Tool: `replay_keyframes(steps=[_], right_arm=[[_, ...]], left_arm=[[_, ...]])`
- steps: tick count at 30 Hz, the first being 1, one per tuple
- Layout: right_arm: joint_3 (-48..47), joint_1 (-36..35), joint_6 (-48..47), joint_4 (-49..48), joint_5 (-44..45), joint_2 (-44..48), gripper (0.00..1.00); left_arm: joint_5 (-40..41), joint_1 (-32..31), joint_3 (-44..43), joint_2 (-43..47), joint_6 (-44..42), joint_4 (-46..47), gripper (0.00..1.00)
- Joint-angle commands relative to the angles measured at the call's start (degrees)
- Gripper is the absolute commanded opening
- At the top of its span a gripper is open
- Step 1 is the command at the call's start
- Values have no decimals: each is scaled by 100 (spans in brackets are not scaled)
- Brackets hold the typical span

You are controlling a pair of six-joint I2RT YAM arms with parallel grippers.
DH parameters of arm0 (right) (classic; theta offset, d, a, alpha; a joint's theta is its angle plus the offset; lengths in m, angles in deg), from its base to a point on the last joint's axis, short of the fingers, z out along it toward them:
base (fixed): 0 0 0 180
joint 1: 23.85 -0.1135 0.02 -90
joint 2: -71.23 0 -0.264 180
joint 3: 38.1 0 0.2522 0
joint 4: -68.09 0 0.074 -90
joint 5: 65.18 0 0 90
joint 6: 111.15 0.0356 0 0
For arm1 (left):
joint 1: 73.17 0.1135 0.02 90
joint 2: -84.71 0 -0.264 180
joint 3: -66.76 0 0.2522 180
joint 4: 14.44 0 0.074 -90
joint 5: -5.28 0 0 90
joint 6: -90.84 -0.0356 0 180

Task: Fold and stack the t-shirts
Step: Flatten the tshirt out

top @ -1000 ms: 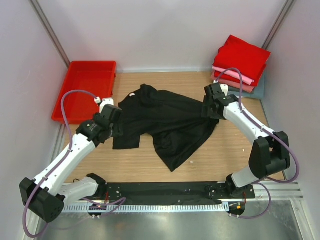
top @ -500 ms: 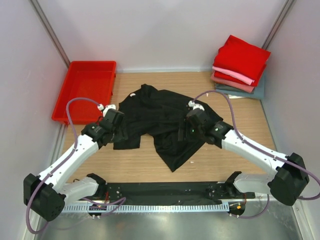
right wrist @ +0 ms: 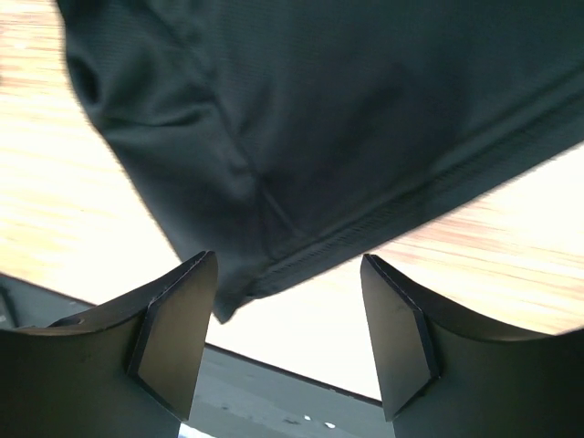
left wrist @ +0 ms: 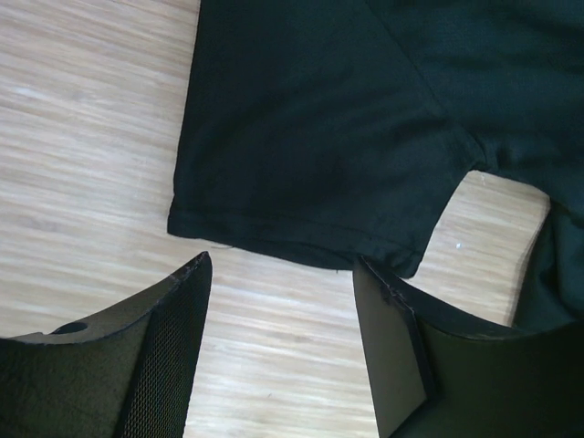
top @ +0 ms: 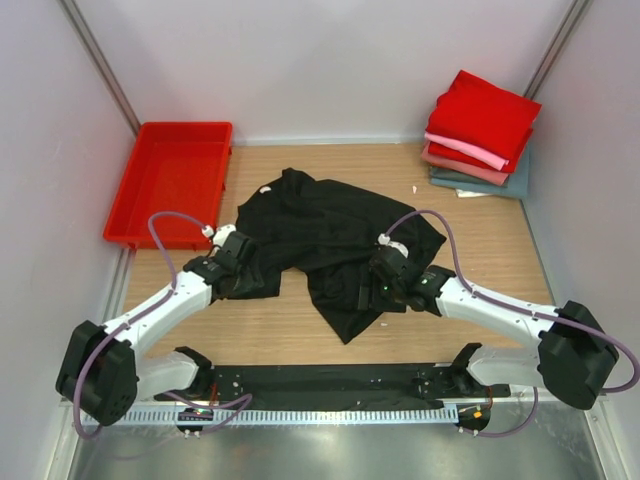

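Top external view puts the black t-shirt [top: 330, 235] crumpled and unfolded in the middle of the table [top: 500, 240], well apart from the folded stack [top: 480, 130] in the far right corner. You are at the start of the fold, I judge: spreading it flat. Your left gripper [left wrist: 283, 265] hangs over the sleeve hem [left wrist: 292, 239], jaws wide, holding nothing. Your right gripper [right wrist: 290, 265] stands likewise open and empty above a hem corner [right wrist: 228, 292]. Next, lower both onto those edges, pinch cloth only, then draw them apart.
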Motion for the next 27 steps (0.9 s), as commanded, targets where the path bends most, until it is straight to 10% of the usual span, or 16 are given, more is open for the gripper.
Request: replay_keyframes(steps=[1,13,27], right_arm=[[12,-98,197,-507,-100,-48,70],[-6,-203,205,-797,-171,-549,65],[-94,-247,82,-1008,-215,-954,26]], left_arm=[[235,-12,107,-139,157,613,65],[613,-12,99,-851,236,851,69],[851,-12,240,-939,1026,508,66]])
